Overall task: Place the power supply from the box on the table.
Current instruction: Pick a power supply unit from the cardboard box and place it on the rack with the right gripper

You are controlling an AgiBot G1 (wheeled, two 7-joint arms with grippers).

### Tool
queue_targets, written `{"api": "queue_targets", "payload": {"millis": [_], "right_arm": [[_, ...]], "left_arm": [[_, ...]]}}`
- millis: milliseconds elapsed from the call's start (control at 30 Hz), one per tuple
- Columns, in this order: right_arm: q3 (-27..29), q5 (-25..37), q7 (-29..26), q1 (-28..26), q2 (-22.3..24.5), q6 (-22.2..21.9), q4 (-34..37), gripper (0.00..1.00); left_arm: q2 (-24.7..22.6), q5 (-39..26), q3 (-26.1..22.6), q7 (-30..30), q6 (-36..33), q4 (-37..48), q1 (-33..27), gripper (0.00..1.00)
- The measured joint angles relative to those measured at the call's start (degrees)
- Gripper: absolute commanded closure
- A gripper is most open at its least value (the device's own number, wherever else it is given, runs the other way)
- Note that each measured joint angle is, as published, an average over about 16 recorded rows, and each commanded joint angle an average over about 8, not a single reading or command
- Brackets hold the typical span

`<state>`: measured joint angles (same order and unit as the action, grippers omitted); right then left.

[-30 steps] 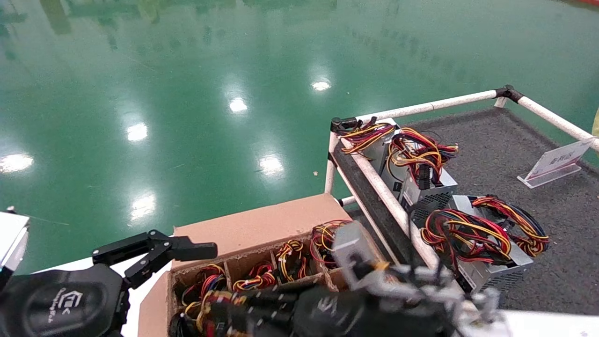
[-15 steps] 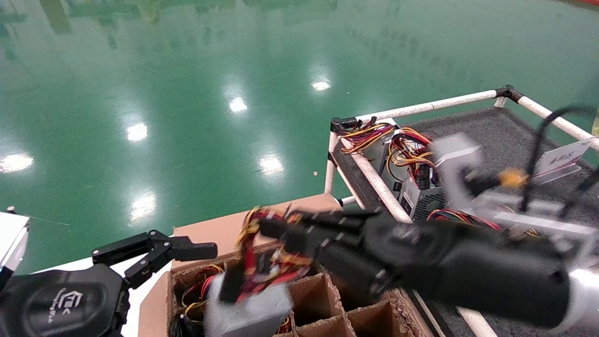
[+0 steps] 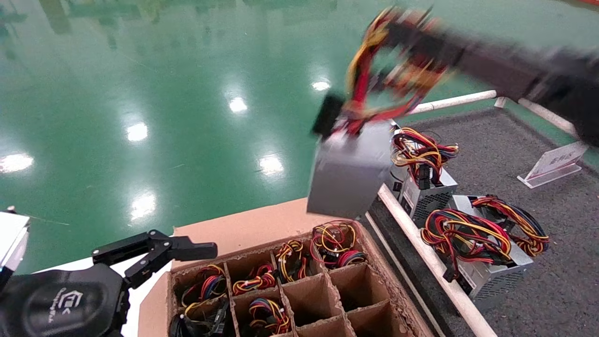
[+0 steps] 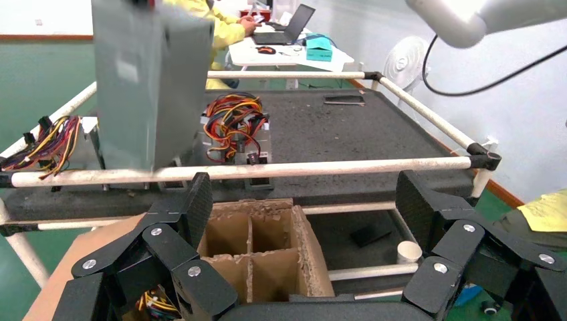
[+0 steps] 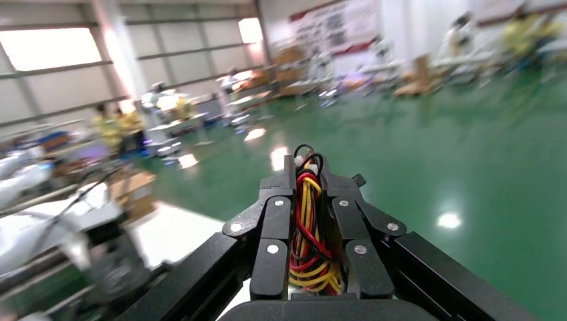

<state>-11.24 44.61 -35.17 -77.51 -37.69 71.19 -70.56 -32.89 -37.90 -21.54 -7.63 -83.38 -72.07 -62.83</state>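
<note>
The power supply (image 3: 348, 173), a silver-grey metal box, hangs in the air by its coil of red, yellow and black wires (image 3: 372, 75), above the gap between the box (image 3: 262, 224) and the table (image 3: 510, 140). My right gripper (image 3: 400, 32) is high up and shut on that wire coil; the right wrist view shows the wires (image 5: 307, 234) pinched between its fingers (image 5: 279, 227). My left gripper (image 3: 187, 250) is parked open at the lower left, beside the box. From the left wrist, the hanging power supply (image 4: 150, 87) shows beyond the open left gripper (image 4: 304, 194).
Three other power supplies (image 3: 428, 187) (image 3: 486, 262) lie on the table near its white rail (image 3: 421, 252). Several box cells hold wire coils (image 3: 255, 281); the cells nearer the table are bare. A clear sign holder (image 3: 554, 164) stands at the right. Green floor lies beyond.
The right arm has swung up and out of the box toward the table, lifting the power supply by its wires from cell height to well above the rail. The left arm has not moved.
</note>
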Motion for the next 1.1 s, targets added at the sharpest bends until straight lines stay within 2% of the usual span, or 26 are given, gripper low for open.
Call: {"api": "queue_targets", "payload": {"millis": [267, 467, 600, 833, 1100], "right_arm": [[-0.1, 3.2, 5.1, -9.2, 0.7, 4.2, 12.2, 1.0], [-1.6, 6.8, 10.8, -16.2, -0.9, 7.2, 23.6, 1.0], [-2.6, 9.4, 15.1, -20.7, -2.4, 7.7, 31.5, 1.0], [-4.0, 13.8, 22.9, -27.9, -5.3, 4.1, 44.8, 1.0], [-5.2, 17.7, 30.1, -33.1, -8.1, -3.5, 56.2, 1.0]], "left_arm": [[0.0, 0.0, 0.0, 0.0, 0.0, 0.0, 0.0, 0.0], [0.0, 0.0, 0.0, 0.0, 0.0, 0.0, 0.0, 0.0], [0.0, 0.0, 0.0, 0.0, 0.0, 0.0, 0.0, 0.0], [0.0, 0.0, 0.0, 0.0, 0.0, 0.0, 0.0, 0.0], [0.0, 0.0, 0.0, 0.0, 0.0, 0.0, 0.0, 0.0]]}}
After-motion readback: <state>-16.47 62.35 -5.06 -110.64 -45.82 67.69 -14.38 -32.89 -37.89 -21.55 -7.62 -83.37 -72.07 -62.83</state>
